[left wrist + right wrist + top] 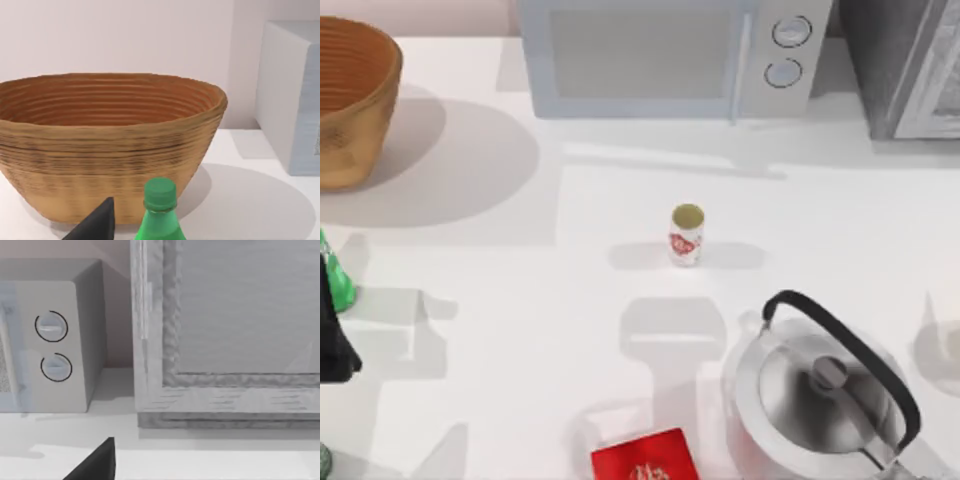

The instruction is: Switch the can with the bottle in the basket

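Here we hold the left gripper (332, 330) at the table's left edge, its dark fingers (97, 225) beside the bottle (160, 215); whether they clasp it we cannot tell. The bottle is slim, bright-green and translucent, with a ribbed cap on a narrow neck, and it stands outside the basket (110, 145). Beyond it the basket rises as a deep, round bowl of ridged brown weave with a thick rim, at the table's (500, 400) far left corner. The can (686, 236), a small white cylinder with red print and a dull gold top, stands upright mid-table, well apart from both. Near the front sit a flat red box (644, 458) and a polished steel kettle (820, 400) with a black arched handle. At the rear stands a pale microwave (660, 55) with two round dials.
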Controlling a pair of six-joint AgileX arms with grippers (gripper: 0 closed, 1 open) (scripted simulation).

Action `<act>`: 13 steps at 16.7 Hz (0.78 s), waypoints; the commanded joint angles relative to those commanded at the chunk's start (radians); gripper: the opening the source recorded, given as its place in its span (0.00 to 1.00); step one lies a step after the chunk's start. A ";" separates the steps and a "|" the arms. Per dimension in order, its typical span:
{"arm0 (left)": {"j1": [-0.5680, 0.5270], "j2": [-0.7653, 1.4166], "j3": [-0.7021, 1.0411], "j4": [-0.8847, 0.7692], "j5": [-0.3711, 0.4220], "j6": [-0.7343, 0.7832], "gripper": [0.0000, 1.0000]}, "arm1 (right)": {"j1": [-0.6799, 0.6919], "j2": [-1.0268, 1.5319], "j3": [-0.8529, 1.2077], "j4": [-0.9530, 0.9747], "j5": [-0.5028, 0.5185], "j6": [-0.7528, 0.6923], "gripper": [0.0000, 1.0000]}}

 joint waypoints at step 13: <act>0.096 0.545 0.041 0.342 0.088 0.043 1.00 | 0.000 0.000 0.000 0.000 0.000 0.000 1.00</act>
